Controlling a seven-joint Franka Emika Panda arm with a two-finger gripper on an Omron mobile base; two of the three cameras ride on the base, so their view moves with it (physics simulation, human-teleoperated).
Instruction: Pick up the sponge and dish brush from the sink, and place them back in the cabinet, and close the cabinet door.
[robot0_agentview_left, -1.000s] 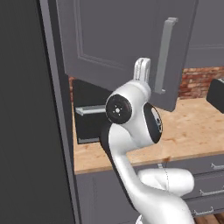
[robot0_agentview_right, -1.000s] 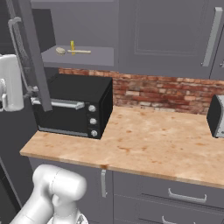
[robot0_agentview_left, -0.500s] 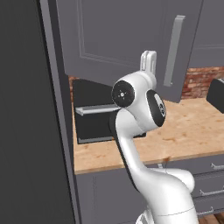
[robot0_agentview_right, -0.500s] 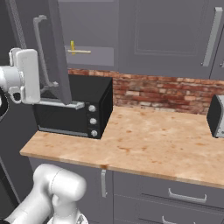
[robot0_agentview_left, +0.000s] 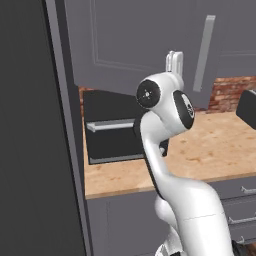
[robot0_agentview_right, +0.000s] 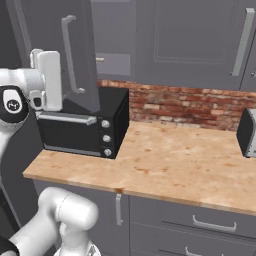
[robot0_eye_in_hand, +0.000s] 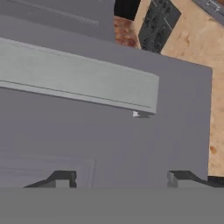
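The cabinet door (robot0_agentview_right: 82, 55), a flat grey panel with a silver bar handle (robot0_agentview_right: 70, 55), stands partly swung over the cabinet (robot0_agentview_right: 112, 50). My gripper (robot0_eye_in_hand: 122, 179) faces the door's outer face just left of the handle's lower half. Its dark fingertips (robot0_eye_in_hand: 61, 178) stand apart with nothing between them, so it is open. In the right base view my white hand (robot0_agentview_right: 48, 80) sits against the door's left side. A tiny yellow speck (robot0_agentview_right: 100, 59) lies on the inner shelf, the tip of the dish brush's handle. The sponge and the rest of the dish brush are hidden, and the sink is out of view.
A black toaster oven (robot0_agentview_right: 82, 127) sits on the wood-grain counter (robot0_agentview_right: 175, 165) right under the door. Brick backsplash (robot0_agentview_right: 185, 105) runs behind it. A dark appliance (robot0_agentview_right: 247, 132) stands at the right. A tall dark unit (robot0_agentview_left: 35, 130) walls off the left side.
The cabinet door has swung further toward shut, covering most of the shelf. My hand has travelled with it, to the right in the right base view.
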